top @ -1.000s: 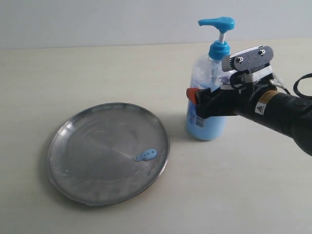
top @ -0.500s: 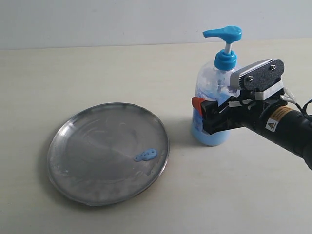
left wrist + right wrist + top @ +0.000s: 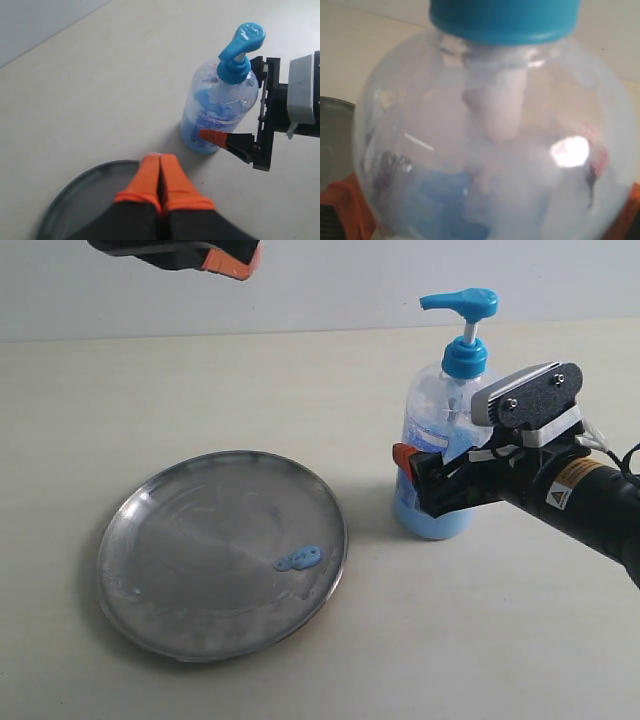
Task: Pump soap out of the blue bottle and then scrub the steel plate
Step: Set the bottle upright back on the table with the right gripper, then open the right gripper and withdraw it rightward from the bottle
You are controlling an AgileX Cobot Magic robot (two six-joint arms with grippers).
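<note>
One blue bottle (image 3: 437, 455), one steel plate (image 3: 190, 540) and one soap (image 3: 299, 559) smear, on one bench (image 3: 500, 640). Two hands: left hand (image 3: 160, 167), right hand (image 3: 420, 465).

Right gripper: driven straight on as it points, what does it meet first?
The clear plastic bottle with blue pump head: its body sits between the jaws, filling the right wrist view.

The steel plate (image 3: 190, 540) lies flat toward the near left corner of the worktop (image 3: 500, 640), round, dull grey and scuffed, with a raised rim. A small pale blue blob of soap (image 3: 299, 559) sits on it, close to the rim on the side facing the bottle. The blue bottle (image 3: 428, 425) stands upright nearer the right edge, beside the plate but not touching it. It is clear plastic with a bright blue pump head and collar, and pale blue liquid fills only its lower part.
</note>
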